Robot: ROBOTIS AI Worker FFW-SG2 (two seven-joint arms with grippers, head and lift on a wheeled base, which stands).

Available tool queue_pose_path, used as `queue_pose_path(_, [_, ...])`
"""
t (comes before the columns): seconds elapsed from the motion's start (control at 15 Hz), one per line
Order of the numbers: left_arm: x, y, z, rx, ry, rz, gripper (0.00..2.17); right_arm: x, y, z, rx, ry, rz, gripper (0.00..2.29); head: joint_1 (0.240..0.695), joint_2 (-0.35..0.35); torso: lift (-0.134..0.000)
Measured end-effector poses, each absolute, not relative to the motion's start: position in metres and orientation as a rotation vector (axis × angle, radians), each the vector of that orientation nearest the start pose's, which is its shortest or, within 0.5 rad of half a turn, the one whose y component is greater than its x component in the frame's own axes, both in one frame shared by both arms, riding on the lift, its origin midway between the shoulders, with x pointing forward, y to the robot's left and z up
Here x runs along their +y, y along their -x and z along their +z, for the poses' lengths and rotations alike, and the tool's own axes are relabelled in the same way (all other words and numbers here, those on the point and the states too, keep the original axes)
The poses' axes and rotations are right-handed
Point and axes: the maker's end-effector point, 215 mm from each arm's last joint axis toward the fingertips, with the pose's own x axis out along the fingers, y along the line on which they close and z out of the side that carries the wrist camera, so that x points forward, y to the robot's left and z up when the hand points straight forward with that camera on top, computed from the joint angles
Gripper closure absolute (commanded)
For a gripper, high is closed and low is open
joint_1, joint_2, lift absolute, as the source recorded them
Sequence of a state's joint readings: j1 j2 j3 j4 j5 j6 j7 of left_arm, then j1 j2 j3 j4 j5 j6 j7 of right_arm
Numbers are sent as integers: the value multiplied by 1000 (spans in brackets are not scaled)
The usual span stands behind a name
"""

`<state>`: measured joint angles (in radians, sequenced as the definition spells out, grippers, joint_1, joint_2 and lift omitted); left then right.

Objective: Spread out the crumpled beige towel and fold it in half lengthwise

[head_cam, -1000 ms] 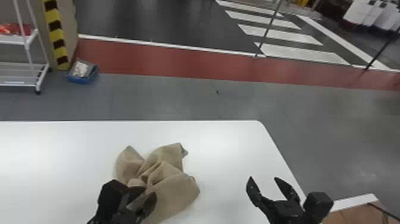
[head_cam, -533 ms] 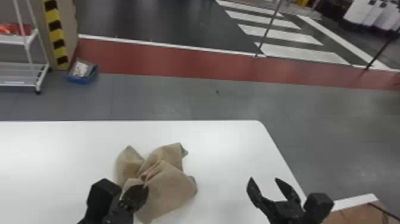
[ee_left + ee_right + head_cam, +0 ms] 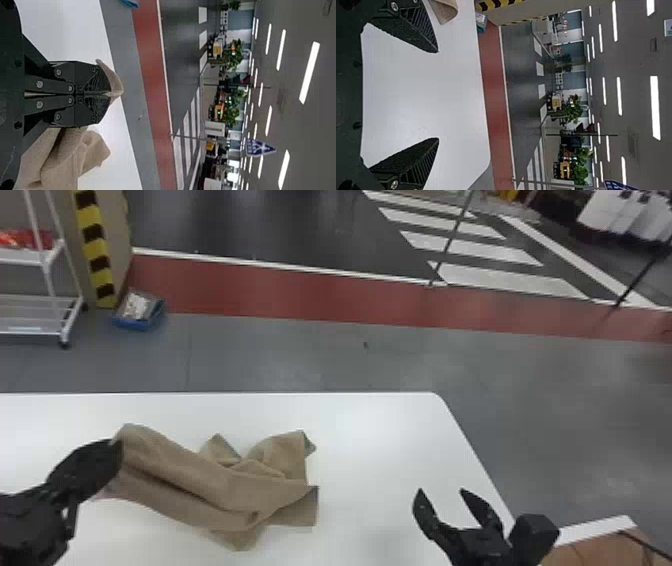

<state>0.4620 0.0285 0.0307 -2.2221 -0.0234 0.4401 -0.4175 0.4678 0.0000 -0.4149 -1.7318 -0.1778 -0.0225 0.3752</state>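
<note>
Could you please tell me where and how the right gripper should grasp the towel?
I'd probably pinch the flap on the towel's right side, coming in low from the right: it juts from the bunched folds toward the open right gripper.

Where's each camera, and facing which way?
Head view: on the head, forward and down to the beige towel, white table, black left gripper and right gripper.
Left wrist view: on that wrist, outward past its gripper clamping the towel.
Right wrist view: on that wrist, outward over the table past its open gripper.
Shared by all: towel and table.
</note>
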Motion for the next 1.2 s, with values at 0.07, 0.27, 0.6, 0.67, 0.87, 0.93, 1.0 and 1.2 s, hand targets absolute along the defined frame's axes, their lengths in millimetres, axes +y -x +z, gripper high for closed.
queue_pose_path(0.07, [182, -439, -359, 270, -3, -351, 2142, -387, -396, -461, 230, -80, -36, 90, 695, -276, 0])
queue_pose_path(0.27, [213, -439, -409, 381, 3, -275, 1733, -368, -399, -460, 227, -58, 27, 90, 695, -221, 0])
queue_pose_path(0.6, [229, -431, -478, 533, 35, -197, 19, -343, -402, -454, 210, -18, 115, 90, 695, -154, 0])
queue_pose_path(0.67, [229, -431, -478, 534, 35, -198, 19, -343, -402, -453, 209, -16, 115, 90, 695, -154, 0])
queue_pose_path(0.87, [232, -431, -479, 538, 32, -194, 80, -345, -401, -454, 210, -15, 112, 90, 695, -152, 0])
queue_pose_path(0.93, [233, -430, -480, 542, 32, -195, 80, -346, -400, -454, 210, -14, 109, 90, 695, -153, 0])
queue_pose_path(1.0, [231, -429, -481, 545, 32, -199, 80, -346, -400, -454, 210, -14, 109, 90, 695, -154, 0])
queue_pose_path(1.2, [217, -432, -479, 549, 21, -249, 144, -339, -403, -452, 205, -13, 122, 90, 695, -164, 0])
